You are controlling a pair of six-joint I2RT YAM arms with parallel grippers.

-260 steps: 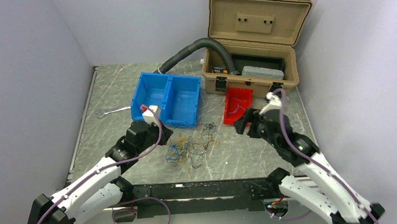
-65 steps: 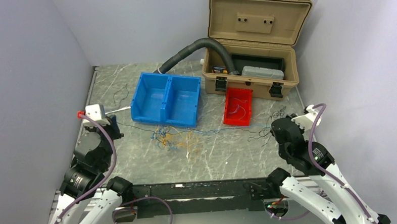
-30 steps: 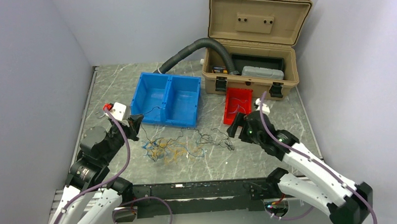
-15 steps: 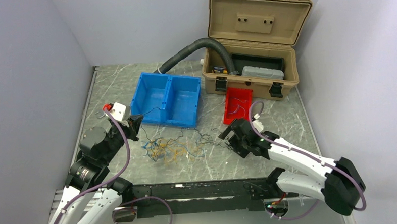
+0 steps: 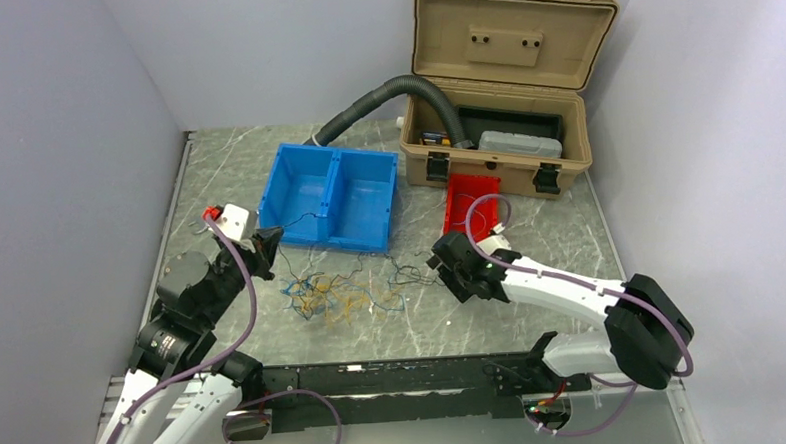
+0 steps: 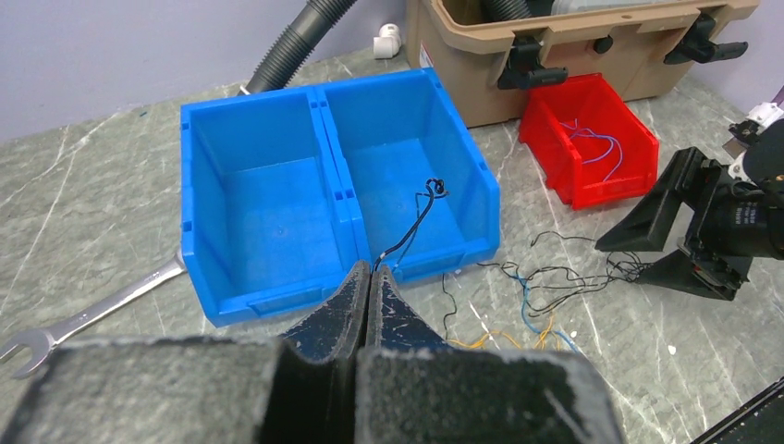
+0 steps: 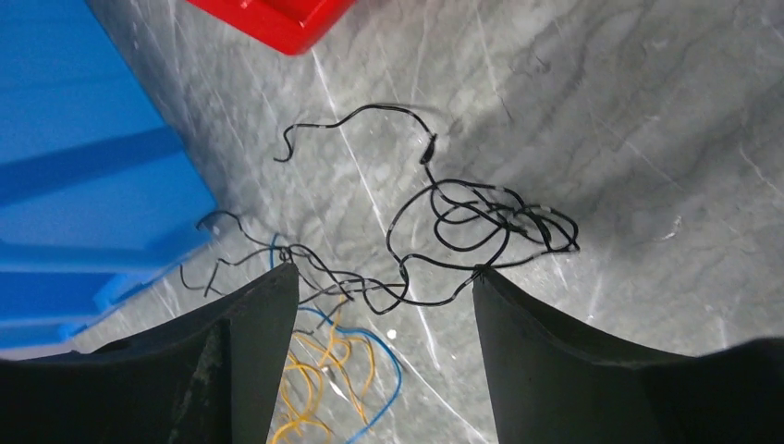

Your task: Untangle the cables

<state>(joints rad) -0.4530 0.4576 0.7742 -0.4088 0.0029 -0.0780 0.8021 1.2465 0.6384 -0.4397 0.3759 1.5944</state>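
The cables (image 5: 337,294) lie as a loose tangle of thin yellow-orange, blue and black wires on the table in front of the blue bin (image 5: 328,195). My left gripper (image 6: 372,268) is shut on one black cable (image 6: 411,227), which rises from the fingertips over the bin's front wall. In the top view, the left gripper (image 5: 265,243) sits left of the tangle. My right gripper (image 7: 384,273) is open, low over a knot of black cable loops (image 7: 481,217). Black strands run across the gap between its fingertips, and yellow cable (image 7: 314,370) shows lower in the gap.
A red bin (image 5: 473,203) holding a blue wire (image 6: 592,143) stands behind the right gripper. An open tan toolbox (image 5: 503,77) and a grey corrugated hose (image 5: 364,108) are at the back. A wrench (image 6: 83,319) lies left of the blue bin.
The right arm has swung left and down from beside the red bin to the black loops at the tangle's right end. The left arm has risen, still pinching the black cable.
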